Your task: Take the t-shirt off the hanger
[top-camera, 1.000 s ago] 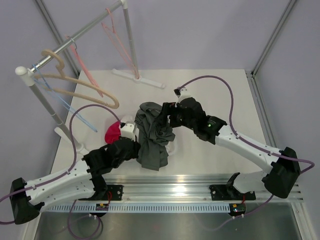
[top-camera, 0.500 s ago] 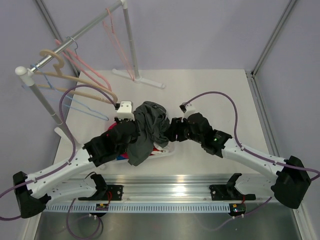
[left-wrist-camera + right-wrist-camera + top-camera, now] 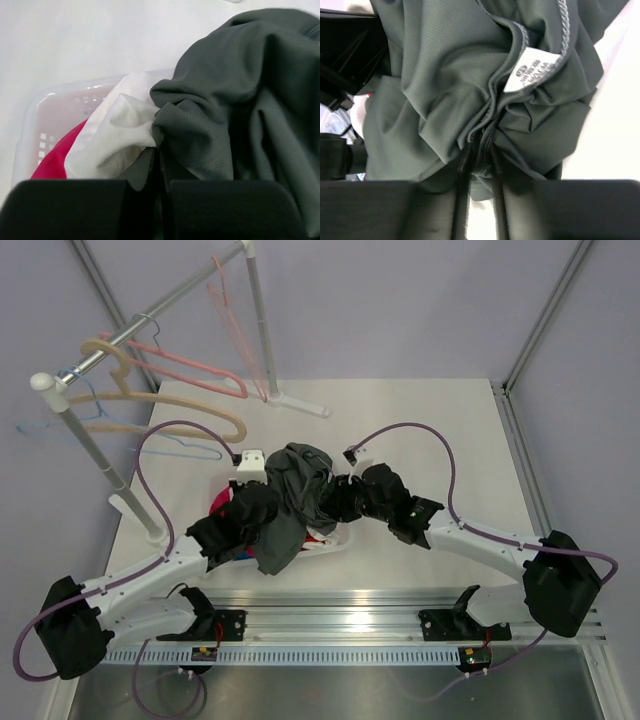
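The dark grey t-shirt hangs bunched between my two grippers, above a basket. My left gripper is at its left side; in the left wrist view the left gripper has its jaws pressed together on a fold of the t-shirt. From the right, my right gripper grips it. The right wrist view shows that gripper shut on a gathered bunch of the t-shirt just below the neck label. The thin salmon-pink hanger hangs bare on the rail at the back.
A translucent basket under the shirt holds a white cloth and a red one. A clothes rack stands at the left with a thicker pink hanger, a beige hanger and a blue one.
My right gripper has moved left and shut on the t-shirt. The left arm has lifted the shirt back over the basket. The hangers on the rail have swung.
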{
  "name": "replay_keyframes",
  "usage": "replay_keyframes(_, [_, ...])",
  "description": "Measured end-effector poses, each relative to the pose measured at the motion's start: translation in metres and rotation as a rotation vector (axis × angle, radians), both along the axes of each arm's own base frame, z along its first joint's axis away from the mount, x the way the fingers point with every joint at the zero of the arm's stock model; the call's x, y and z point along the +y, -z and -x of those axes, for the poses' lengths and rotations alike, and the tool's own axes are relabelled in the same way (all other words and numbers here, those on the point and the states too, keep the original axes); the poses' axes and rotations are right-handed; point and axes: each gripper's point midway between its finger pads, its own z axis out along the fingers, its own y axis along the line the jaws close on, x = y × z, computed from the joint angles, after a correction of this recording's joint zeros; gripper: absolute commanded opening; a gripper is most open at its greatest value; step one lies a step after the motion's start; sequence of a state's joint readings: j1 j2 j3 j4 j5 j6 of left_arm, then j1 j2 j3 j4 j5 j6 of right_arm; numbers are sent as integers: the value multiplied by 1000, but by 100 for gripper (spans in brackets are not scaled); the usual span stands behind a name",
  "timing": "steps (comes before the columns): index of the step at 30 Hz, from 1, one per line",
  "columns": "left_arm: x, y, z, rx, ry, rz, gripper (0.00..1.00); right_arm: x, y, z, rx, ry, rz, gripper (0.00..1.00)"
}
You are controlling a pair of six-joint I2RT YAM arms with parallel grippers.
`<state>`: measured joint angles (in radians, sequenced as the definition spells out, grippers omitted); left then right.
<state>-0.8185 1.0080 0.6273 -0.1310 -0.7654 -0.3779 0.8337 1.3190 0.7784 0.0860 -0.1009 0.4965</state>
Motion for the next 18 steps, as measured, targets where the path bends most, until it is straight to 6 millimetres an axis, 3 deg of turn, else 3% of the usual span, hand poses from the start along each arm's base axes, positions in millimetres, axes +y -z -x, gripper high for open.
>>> replay_keyframes(3, [-8,-18,-2,-36,37,38,4,6,-6,1,-7,-13,-12,13])
replay_keyframes(4, [-11,-27,-3,-49,51,56,20,8,-9,1,-11,-18,-16,12])
replay_keyframes(5, [-15,-36,-3,-62,66,71,73,11,-12,2,-17,-25,-22,12])
replay_keyframes(8, [-25,-55,-1,-86,119,137,96,20,-21,3,-28,-39,-34,12])
replay_keyframes(14, [-30,-64,28,-44,241,224,94,32,-13,-8,-13,-33,-13,12])
replay_keyframes(18, [-30,-51,52,37,302,272,91,38,2,-14,16,-23,13,12])
